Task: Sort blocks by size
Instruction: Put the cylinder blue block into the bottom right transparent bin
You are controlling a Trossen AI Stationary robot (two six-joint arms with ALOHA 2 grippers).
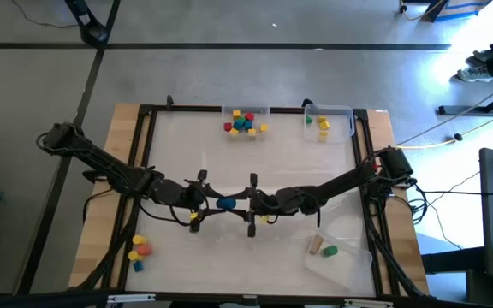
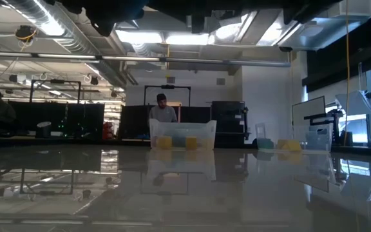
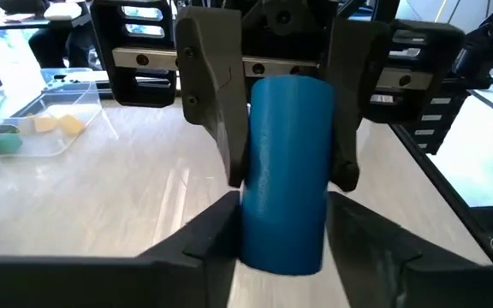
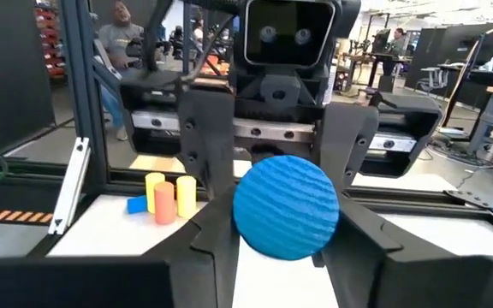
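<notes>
A blue cylinder block (image 1: 226,204) hangs in the air over the middle of the table, lying level between my two grippers. My left gripper (image 1: 214,204) comes at it from the table's left and my right gripper (image 1: 240,204) from the right; the right is shut on it and the left is opening. The left wrist view shows the cylinder's long side (image 3: 285,171), with the right gripper's fingers (image 3: 216,111) at its far end. The right wrist view shows its round end face (image 4: 285,205). Four loose blocks (image 1: 138,250), two yellow, one orange and one blue, rest on the table at the near left. My left gripper, opening, still has the cylinder's curved sides (image 3: 255,239) between its two fingers, at the end toward the table's left. The fingers come nearly level from the left and lie along the cylinder. The cylinder is lifted clear of the table. My right gripper pinches the cylinder's curved sides (image 4: 245,224) between its two fingers, at the end toward the table's right. The fingers come level from the right and lie along the cylinder, whose end face looks at the wrist. It lies level, clear of the table.
A clear tray (image 1: 245,111) at the far middle holds several coloured blocks. Another tray (image 1: 341,109) at the far right holds yellow and green ones. A third (image 1: 349,261) at the near right holds a tan and a green block. A black frame (image 1: 148,145) rims the table.
</notes>
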